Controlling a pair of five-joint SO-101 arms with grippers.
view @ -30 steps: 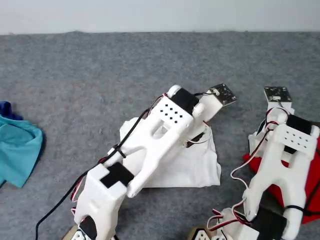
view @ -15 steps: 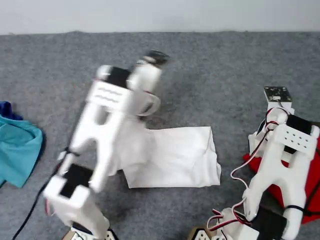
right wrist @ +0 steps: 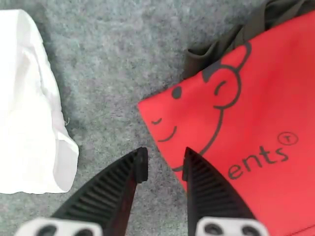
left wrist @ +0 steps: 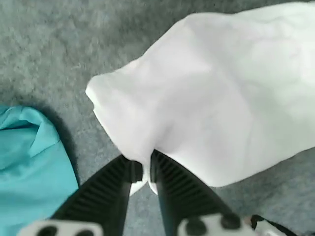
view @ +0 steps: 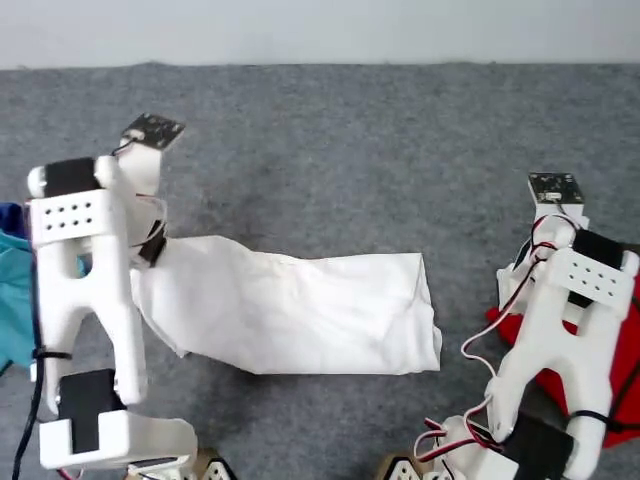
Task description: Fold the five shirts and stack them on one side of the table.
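Observation:
A white shirt [view: 300, 310] lies stretched across the middle of the grey mat. My left gripper [left wrist: 146, 173] is shut on its left edge, with cloth pinched between the black fingers [left wrist: 165, 179]. From above, the left gripper [view: 150, 252] sits at the shirt's left end, close to a teal shirt [view: 12, 300]. The teal shirt [left wrist: 29, 162] lies just beside the pinched edge. My right gripper [right wrist: 164, 164] hangs open over bare mat between the white shirt's right end [right wrist: 24, 113] and a red printed shirt [right wrist: 246, 113], holding nothing.
A dark blue cloth [view: 10, 215] peeks out behind the teal shirt at the left edge. A dark olive garment [right wrist: 231, 34] lies under the red shirt [view: 625, 345] at the right. The back half of the mat [view: 350, 130] is bare.
My left arm has swung from the middle of the table to the left, drawing the white shirt's edge with it, so the shirt is longer. The right arm has stayed put.

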